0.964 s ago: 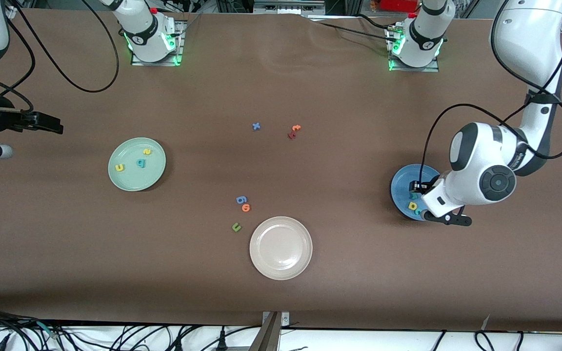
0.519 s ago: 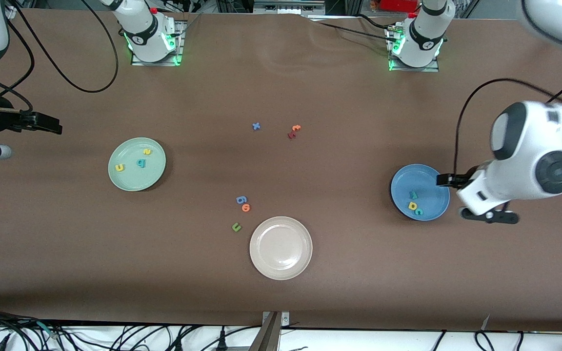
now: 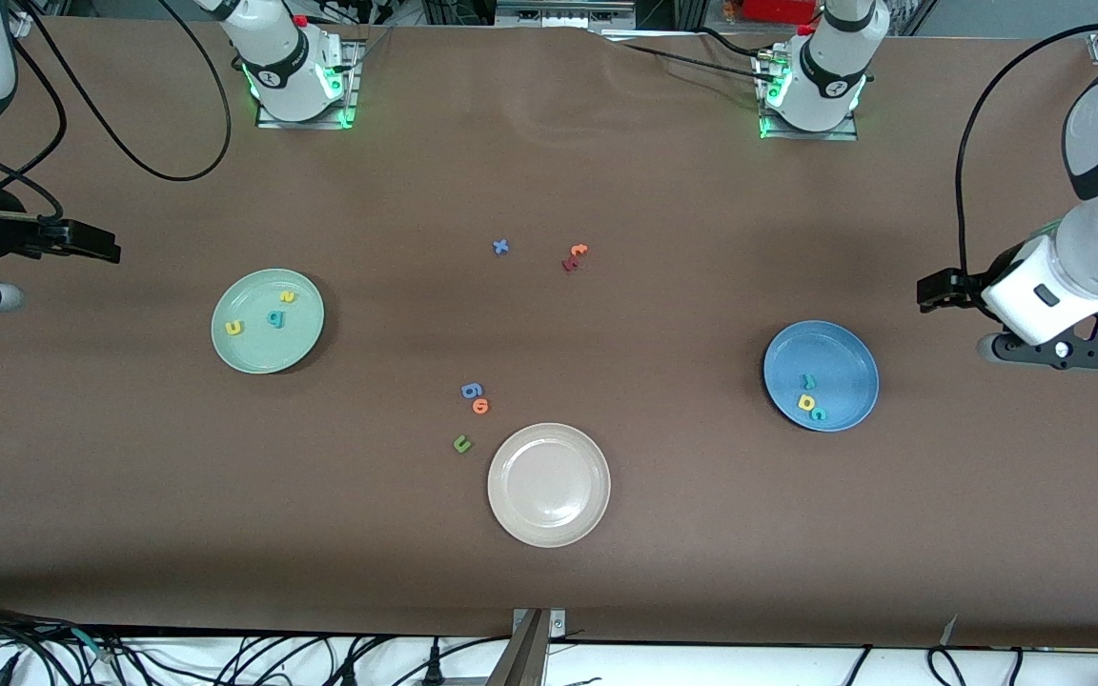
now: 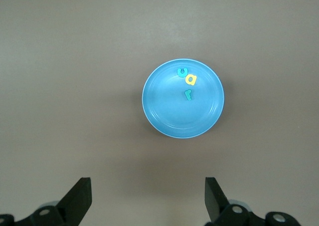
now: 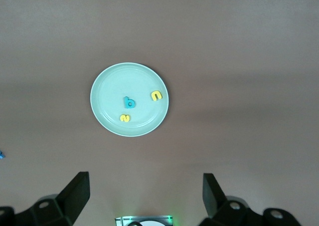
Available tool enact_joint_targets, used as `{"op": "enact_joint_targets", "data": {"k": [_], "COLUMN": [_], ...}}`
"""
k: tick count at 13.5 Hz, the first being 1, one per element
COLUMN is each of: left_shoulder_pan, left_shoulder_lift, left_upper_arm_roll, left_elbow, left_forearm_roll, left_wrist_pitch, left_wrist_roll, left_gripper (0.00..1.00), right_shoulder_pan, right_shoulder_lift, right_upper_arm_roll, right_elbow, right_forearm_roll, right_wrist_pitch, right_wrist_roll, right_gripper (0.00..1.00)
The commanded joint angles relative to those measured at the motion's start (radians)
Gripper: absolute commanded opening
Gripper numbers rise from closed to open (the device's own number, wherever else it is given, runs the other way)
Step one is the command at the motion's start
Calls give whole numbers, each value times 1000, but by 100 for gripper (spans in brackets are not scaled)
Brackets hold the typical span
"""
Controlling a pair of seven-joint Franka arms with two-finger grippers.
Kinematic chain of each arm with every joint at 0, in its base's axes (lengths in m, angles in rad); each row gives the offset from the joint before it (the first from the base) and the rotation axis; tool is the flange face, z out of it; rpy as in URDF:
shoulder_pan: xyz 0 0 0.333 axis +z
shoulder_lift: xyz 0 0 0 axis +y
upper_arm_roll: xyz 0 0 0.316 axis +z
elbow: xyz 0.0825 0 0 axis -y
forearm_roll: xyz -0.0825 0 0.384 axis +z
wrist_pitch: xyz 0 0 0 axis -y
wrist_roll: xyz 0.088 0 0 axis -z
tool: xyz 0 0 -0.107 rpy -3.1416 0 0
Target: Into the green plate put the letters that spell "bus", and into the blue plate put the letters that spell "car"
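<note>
The green plate sits toward the right arm's end of the table. Three little letters lie in it: a teal "b", a yellow "u" and a small yellow "s".

The blue plate sits toward the left arm's end of the table. In it lie a teal "c", a yellow "a" and a teal "r". The "c" and the "a" touch, and the "r" is just beside them.

The white plate is between the two colored plates and nearer to the front camera. Near the white plate lie a dark green "u", an orange "o" and a blue letter.

The left gripper hangs in the air over bare table near the blue plate. Its fingers are spread wide and hold nothing.

The right gripper waits over the table's edge, near the green plate. It is wide open too and holds nothing.
</note>
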Motion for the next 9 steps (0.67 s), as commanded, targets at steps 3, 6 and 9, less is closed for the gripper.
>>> {"op": "enact_joint_targets", "data": {"k": [3,6,9], "left_shoulder_pan": [-1,4,-1], "left_shoulder_lift": [-43,-56,-56], "left_upper_arm_roll": [-3,5,26], "left_elbow": [26,23,21], "left_forearm_roll": [9,-27,-61], "left_wrist_pitch": [-57,-68,-66], "left_wrist_roll": [47,51,38], "left_gripper": [100,100,100], "right_shoulder_pan": [-16,-14,-14], "right_shoulder_lift": [11,11,11], "right_upper_arm_roll": [13,13,13], "right_elbow": [24,24,24], "right_forearm_roll": [-3,-3,-3], "right_wrist_pitch": [-5,-4,-5], "right_wrist_roll": [0,0,-2], "right_gripper": [100,100,100]}}
